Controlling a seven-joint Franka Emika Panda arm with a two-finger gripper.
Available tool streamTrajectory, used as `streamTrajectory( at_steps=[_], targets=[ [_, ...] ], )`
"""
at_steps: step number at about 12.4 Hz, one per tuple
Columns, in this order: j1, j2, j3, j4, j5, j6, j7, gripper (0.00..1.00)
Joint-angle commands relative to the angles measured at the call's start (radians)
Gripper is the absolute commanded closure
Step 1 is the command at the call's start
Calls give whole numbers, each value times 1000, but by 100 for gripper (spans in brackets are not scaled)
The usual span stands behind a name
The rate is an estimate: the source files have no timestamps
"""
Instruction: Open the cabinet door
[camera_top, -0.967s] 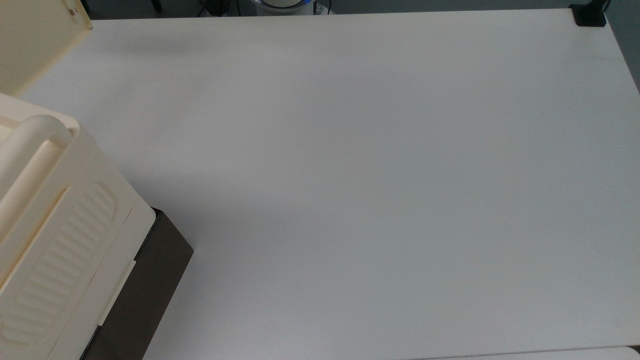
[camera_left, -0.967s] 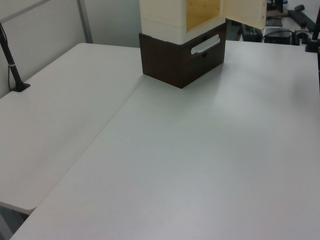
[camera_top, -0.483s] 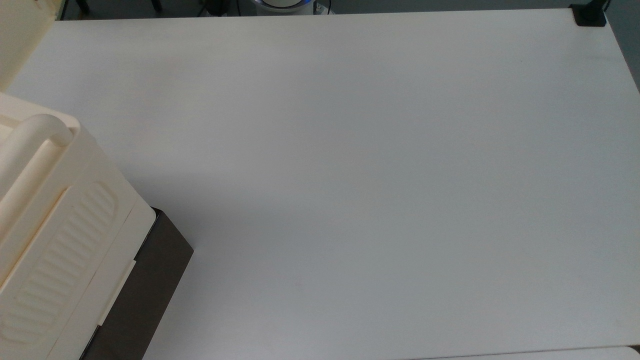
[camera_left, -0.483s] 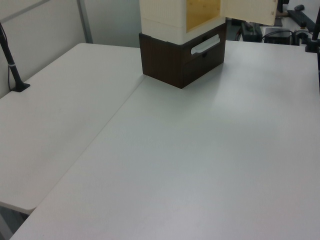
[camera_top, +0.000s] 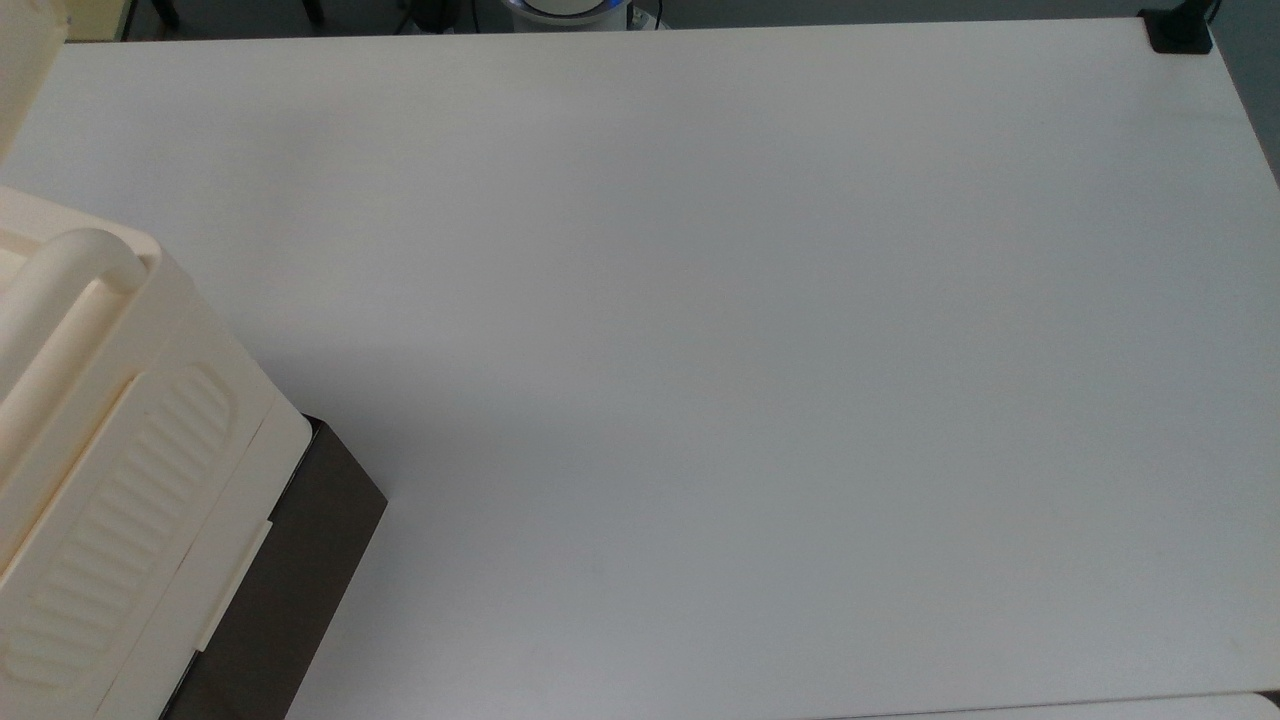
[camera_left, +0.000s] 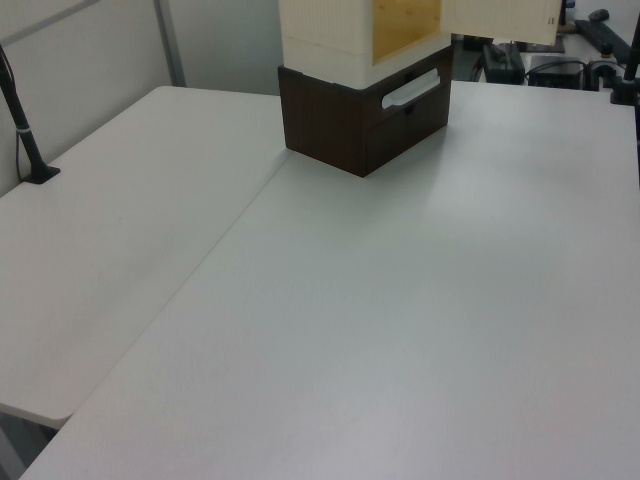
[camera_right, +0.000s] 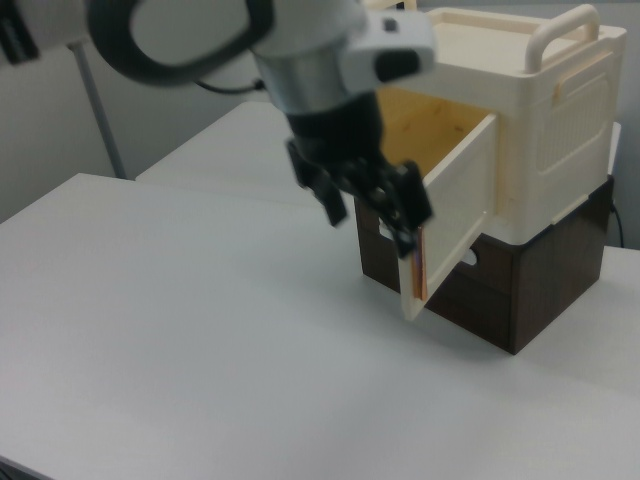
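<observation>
**Q:** Gripper (camera_right: 400, 215): what is it doing?

**A:** It is hanging at the free edge of the cabinet door (camera_right: 455, 215). In the right view it is sitting just left of that edge and is not touching it low down. It is blurring, but it is set wide open and is not clamping the panel.

**Q:** Arm (camera_right: 310, 70) pose?

**A:** It is reaching in from the right view's upper left. The wrist is leaning down and to the right toward the door, above the table (camera_right: 200, 330).

**Q:** And the door?

**A:** It is standing swung out from the cabinet (camera_right: 545, 130), with its free edge jutting toward the right view's left and near side. A yellowish interior is showing behind it. In the left view the panel is sticking out to the right at the top edge. In the top view a sliver is showing at the far left corner.

**Q:** Cabinet itself?

**A:** It is sitting on a dark brown base (camera_right: 530, 290) at the right view's far right. It is carrying a rounded handle bar (camera_right: 560, 30) on top.
</observation>
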Motion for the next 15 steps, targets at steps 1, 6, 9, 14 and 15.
streamTrajectory(
  at_steps=[1, 6, 9, 14, 15],
  targets=[
    [60, -44, 84, 45, 59, -107, 95, 0],
    [98, -22, 333, 45, 79, -93, 430, 0],
    [276, 33, 336, 39, 75, -87, 473, 0],
    [420, 97, 311, 29, 63, -87, 455, 0],
    [431, 108, 306, 29, 52, -87, 446, 0]
  ],
)
